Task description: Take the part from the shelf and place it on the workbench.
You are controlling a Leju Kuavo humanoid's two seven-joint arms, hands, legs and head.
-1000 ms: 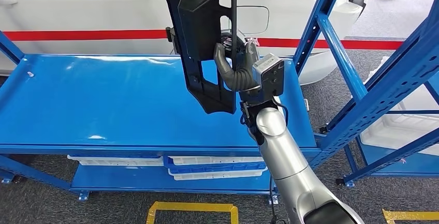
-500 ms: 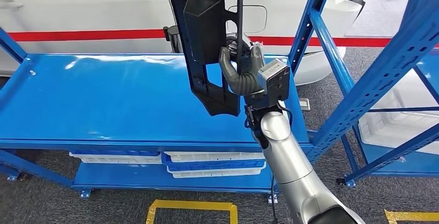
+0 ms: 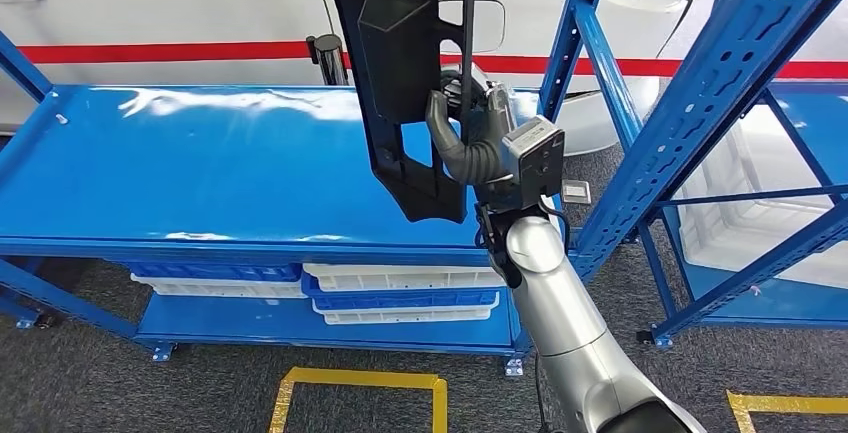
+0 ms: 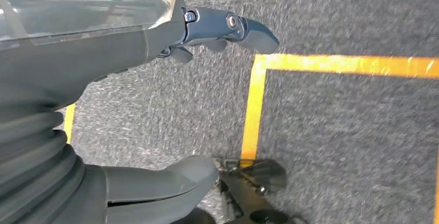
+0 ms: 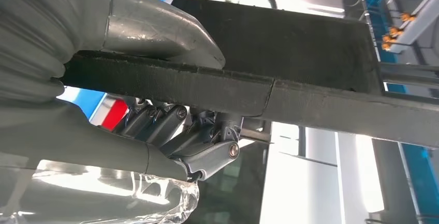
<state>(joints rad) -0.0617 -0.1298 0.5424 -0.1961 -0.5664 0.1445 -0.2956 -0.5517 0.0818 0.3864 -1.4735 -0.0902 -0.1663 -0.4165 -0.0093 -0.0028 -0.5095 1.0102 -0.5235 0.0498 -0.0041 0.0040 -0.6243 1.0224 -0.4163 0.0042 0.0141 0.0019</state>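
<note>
A long black plastic part (image 3: 408,73) with cut-outs stands upright above the right end of the blue workbench top (image 3: 200,173), its lower tip just over the front edge. My right hand (image 3: 470,138) grips its right edge, thumb in front and fingers behind. In the right wrist view the thumb (image 5: 155,32) and darker fingers (image 5: 176,125) clamp the black part (image 5: 290,74). My left hand (image 4: 171,100) hangs over the grey floor, fingers apart and holding nothing.
A blue shelf rack (image 3: 720,83) with slanted uprights stands close on the right. White and blue trays (image 3: 400,293) lie on the bench's lower level. A white car body with a red stripe (image 3: 150,51) runs behind. Yellow floor tape (image 3: 360,385) marks the carpet.
The whole view has shifted as the camera moved; the bench now sits a little further left and higher in the picture. My right hand still holds the part upright over the bench's right end.
</note>
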